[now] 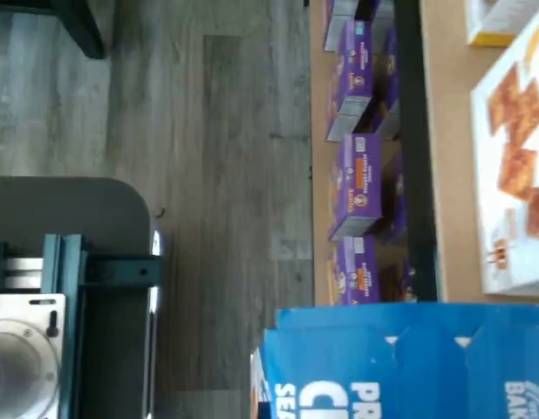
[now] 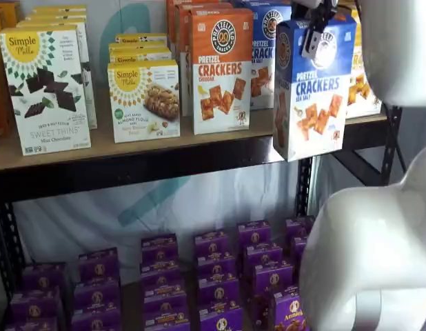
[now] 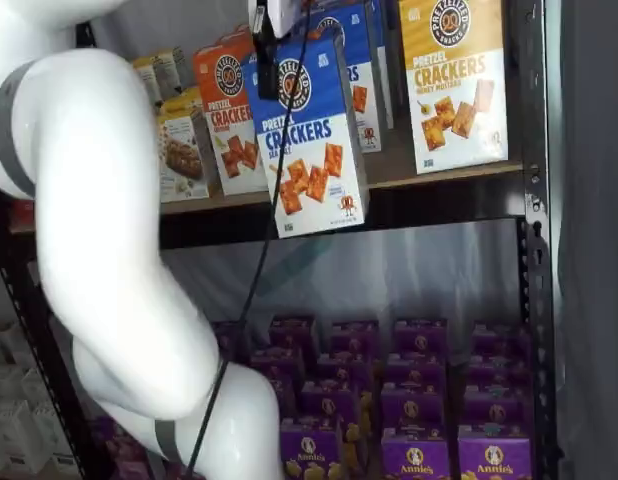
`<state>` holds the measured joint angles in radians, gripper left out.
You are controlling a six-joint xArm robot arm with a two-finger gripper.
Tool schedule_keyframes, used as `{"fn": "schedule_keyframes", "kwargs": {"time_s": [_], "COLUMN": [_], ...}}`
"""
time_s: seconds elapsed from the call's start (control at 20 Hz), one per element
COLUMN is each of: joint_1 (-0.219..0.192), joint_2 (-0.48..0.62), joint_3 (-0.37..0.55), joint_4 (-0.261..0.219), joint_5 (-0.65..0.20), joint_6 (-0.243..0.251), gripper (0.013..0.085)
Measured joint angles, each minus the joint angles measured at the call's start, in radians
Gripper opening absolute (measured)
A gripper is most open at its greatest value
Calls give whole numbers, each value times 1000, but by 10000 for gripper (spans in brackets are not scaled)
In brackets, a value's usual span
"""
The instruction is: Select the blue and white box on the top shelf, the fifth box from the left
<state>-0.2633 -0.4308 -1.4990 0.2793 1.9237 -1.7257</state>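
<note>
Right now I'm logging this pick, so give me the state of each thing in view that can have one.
blue and white box: held clear of the shelf in front of its edge, roughly upright.
tool: at the box's top, fingers closed on it.
top shelf: stocked, other cartons standing upright.
orange-and-white cheddar carton: upright on the shelf.
yellow-topped crackers carton: upright on the shelf.
purple boxes: standing in rows on the lower level.

Hanging out in front of the top shelf, clear of its front rail: the blue and white box, lower edge below board level. On the board, left of it, the cheddar carton; to its right, another carton; below, purple boxes
</note>
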Motion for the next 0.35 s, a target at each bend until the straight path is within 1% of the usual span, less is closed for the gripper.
{"fn": "schedule_keyframes", "kwargs": {"time_s": [0.35], "joint_1": [-24], "joint_2": [-67], "joint_3": [91], "joint_4": [5], "joint_5": [-7], "joint_6": [-26], "gripper": [570]}}
